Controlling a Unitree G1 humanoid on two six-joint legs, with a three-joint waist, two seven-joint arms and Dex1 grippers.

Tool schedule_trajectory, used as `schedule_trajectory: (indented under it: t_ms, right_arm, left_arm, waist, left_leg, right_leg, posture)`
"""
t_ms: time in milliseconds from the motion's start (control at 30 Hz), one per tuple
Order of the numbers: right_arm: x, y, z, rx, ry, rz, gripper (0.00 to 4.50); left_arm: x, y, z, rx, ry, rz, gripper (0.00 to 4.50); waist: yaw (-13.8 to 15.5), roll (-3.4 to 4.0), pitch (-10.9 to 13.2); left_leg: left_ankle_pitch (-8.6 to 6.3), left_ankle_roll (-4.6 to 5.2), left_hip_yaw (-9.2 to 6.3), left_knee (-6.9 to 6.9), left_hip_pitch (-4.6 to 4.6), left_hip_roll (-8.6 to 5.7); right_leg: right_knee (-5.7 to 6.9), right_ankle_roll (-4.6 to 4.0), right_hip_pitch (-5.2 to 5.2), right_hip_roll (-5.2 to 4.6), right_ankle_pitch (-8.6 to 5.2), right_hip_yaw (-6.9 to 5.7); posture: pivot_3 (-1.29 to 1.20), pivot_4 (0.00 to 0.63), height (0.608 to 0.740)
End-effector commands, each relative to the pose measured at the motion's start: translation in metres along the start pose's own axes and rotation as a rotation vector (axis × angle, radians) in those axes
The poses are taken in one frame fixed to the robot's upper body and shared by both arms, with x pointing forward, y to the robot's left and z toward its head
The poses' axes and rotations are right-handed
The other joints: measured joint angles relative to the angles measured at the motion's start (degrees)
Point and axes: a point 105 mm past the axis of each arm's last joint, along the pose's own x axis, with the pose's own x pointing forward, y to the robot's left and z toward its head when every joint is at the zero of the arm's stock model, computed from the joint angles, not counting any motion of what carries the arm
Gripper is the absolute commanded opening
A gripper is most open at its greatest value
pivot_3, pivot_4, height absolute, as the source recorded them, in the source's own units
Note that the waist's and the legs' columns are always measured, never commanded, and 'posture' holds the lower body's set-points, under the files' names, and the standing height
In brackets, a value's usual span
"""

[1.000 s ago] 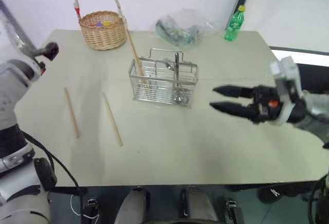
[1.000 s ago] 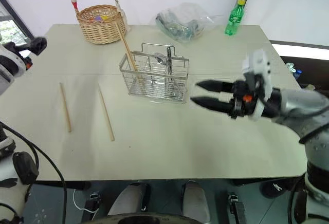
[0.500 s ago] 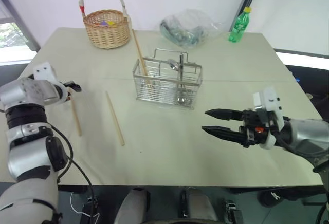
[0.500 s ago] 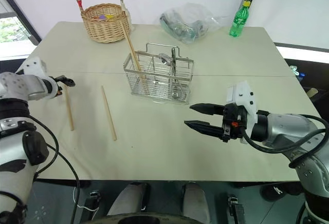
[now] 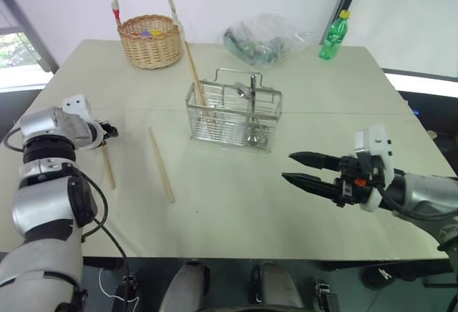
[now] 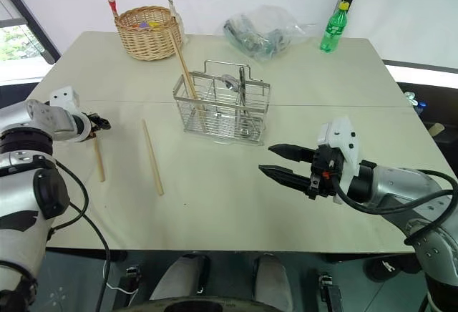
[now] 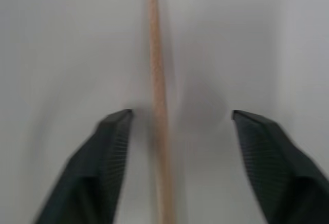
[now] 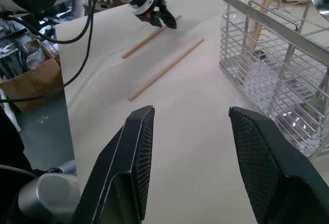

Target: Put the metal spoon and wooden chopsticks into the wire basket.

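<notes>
Left gripper (image 7: 180,126), jaws spread, straddles 1 wooden chopstick (image 5: 107,165) lying on the counter (image 5: 236,197); a 2nd chopstick (image 5: 160,164) lies beside it. A 3rd and a 4th chopstick (image 5: 195,77) and the metal spoon (image 5: 250,120) stand in the wire basket (image 5: 232,115). Right gripper (image 5: 297,169) hovers near the basket, jaws spread and empty.

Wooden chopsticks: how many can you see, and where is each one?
4. Two stand leaning in the wire basket at; two lie on the table: one between the left gripper's open fingers at, one beside it at.

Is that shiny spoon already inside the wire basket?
Yes. The metal spoon stands in the wire basket, its bowl at the bottom behind the grid.
</notes>
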Motion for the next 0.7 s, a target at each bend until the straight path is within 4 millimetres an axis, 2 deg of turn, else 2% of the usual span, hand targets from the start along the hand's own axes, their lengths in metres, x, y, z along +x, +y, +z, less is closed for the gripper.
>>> schedule_trajectory:
  t_ms: [33,100,300,400,500,567,633,700]
  right_arm:
    - [-0.001,0.007,0.01,-0.052,-0.03,0.011,2.37]
    - [-0.001,0.007,0.01,-0.053,-0.029,0.008,2.37]
    - [-0.003,0.005,0.009,-0.058,-0.018,0.006,2.37]
    - [-0.005,0.003,0.01,-0.061,-0.013,0.006,2.37]
    - [-0.008,-0.002,0.011,-0.076,-0.001,-0.003,2.37]
    - [-0.01,-0.005,0.013,-0.082,0.002,-0.013,2.37]
    - [-0.012,-0.007,0.014,-0.08,0.0,-0.024,2.37]
    - [-0.013,-0.01,0.016,-0.084,0.004,-0.037,2.37]
  left_arm:
    - [0.002,-0.012,-0.003,-0.007,0.022,-0.041,1.05]
    - [0.002,-0.012,-0.001,-0.011,0.016,-0.04,0.02]
    - [0.0,-0.011,0.005,-0.011,-0.011,-0.036,0.02]
    - [-0.004,-0.013,0.018,0.004,-0.071,-0.041,0.02]
    - [-0.017,-0.02,0.049,0.013,-0.23,-0.09,0.02]
    - [-0.033,-0.027,0.078,0.03,-0.395,-0.138,0.02]
    - [-0.06,-0.036,0.111,-0.002,-0.585,-0.213,0.02]
    - [-0.102,-0.046,0.145,-0.014,-0.809,-0.303,0.02]
  waist:
    - [0.49,-0.01,0.0]
    - [1.08,-0.01,0.0]
    - [1.2,-0.01,-0.01]
    - [1.16,-0.01,-0.01]
    - [1.16,-0.12,0.05]
    - [1.13,-0.18,0.08]
    - [1.15,-0.23,0.1]
    - [1.17,-0.25,0.12]
  left_leg:
    - [0.0,0.0,0.0,0.0,0.0,-0.03]
    - [0.0,0.01,0.02,0.01,-0.01,-0.1]
    - [0.0,0.01,0.02,0.02,-0.02,-0.14]
    - [0.0,0.01,0.01,0.02,-0.02,-0.13]
    - [0.0,0.01,0.0,0.03,-0.04,-0.13]
    - [0.0,0.0,0.01,0.03,-0.06,-0.12]
    - [0.0,0.0,0.0,0.02,-0.12,-0.11]
    - [0.0,-0.01,0.0,0.02,-0.19,-0.09]
  right_leg:
    - [0.0,0.02,0.0,-0.05,0.0,-0.01]
    - [-0.01,0.08,0.0,-0.07,0.0,-0.01]
    - [-0.01,0.14,0.02,-0.11,0.01,-0.02]
    - [-0.01,0.14,0.02,-0.09,0.01,-0.02]
    - [-0.01,0.14,0.0,-0.09,0.01,-0.03]
    - [-0.03,0.14,-0.01,-0.1,0.01,-0.03]
    - [-0.06,0.13,-0.06,-0.14,0.02,-0.02]
    - [-0.09,0.13,-0.1,-0.16,0.02,-0.02]
  posture:
    - [0.0,0.15,0.661]
    - [0.0,0.15,0.661]
    - [0.0,0.15,0.661]
    - [0.0,0.15,0.661]
    - [0.0,0.15,0.661]
    - [0.0,0.15,0.661]
    - [0.0,0.15,0.661]
    - [0.0,0.15,0.661]
